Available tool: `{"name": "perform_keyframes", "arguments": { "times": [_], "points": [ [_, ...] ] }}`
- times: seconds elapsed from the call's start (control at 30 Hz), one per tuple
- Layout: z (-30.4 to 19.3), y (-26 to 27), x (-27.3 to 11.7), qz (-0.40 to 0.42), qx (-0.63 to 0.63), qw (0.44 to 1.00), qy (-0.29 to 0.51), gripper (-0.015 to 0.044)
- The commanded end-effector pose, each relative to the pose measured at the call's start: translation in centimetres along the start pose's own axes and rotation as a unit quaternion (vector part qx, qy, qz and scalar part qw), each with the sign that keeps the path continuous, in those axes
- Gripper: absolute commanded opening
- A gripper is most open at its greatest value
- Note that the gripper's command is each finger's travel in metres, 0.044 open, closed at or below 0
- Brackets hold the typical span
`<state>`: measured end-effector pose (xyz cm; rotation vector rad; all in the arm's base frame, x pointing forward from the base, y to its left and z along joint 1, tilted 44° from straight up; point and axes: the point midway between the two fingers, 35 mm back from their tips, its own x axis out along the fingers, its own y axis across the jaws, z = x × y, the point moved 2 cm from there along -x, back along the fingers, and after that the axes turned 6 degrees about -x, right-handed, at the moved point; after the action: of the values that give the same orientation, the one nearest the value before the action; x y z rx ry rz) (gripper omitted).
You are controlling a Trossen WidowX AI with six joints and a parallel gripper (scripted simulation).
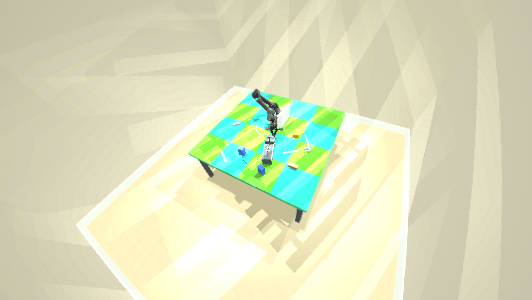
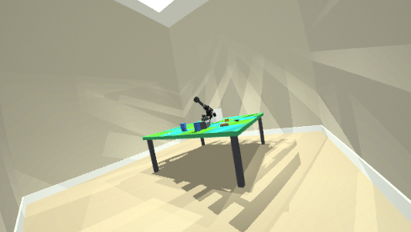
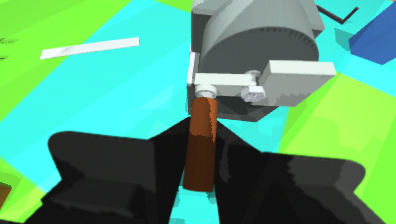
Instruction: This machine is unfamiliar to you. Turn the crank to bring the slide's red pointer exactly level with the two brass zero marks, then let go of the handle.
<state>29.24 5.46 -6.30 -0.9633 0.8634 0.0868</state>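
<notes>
The grey machine (image 1: 268, 151) (image 2: 205, 124) stands on the checkered table; in the wrist view its round grey drum (image 3: 260, 52) is at the top centre. A pale crank arm (image 3: 224, 80) lies across the drum's near face, its handle end at the left. The brown crank handle (image 3: 204, 112) points back between my fingers. My gripper (image 3: 201, 123) (image 1: 273, 133) is shut on this handle. The slide, pointer and brass marks are out of the wrist view; in the top view they are too small to read.
Two blue blocks (image 1: 241, 151) (image 2: 183, 127) stand near the machine, one partly in the wrist view (image 3: 379, 37). A white strip (image 3: 90, 48) lies left of the machine, a dark bent rod (image 3: 342, 21) beyond it. A white panel (image 1: 283, 116) (image 2: 218, 115) stands beside the arm. Small orange-brown pieces lie on the right.
</notes>
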Motion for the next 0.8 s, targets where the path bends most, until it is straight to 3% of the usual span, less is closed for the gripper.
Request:
{"name": "perform_keyframes", "arguments": {
  "times": [0.0,0.63,0.77],
  "points": [
    [-0.11,-0.02,0.12,0.001,-0.001,1.000,0.001,0.0000],
    [-0.04,-0.01,0.03,0.000,0.000,1.000,0.000,0.0000],
    [-0.04,-0.01,0.03,0.000,0.000,1.000,0.000,0.0105]
  ]
}}
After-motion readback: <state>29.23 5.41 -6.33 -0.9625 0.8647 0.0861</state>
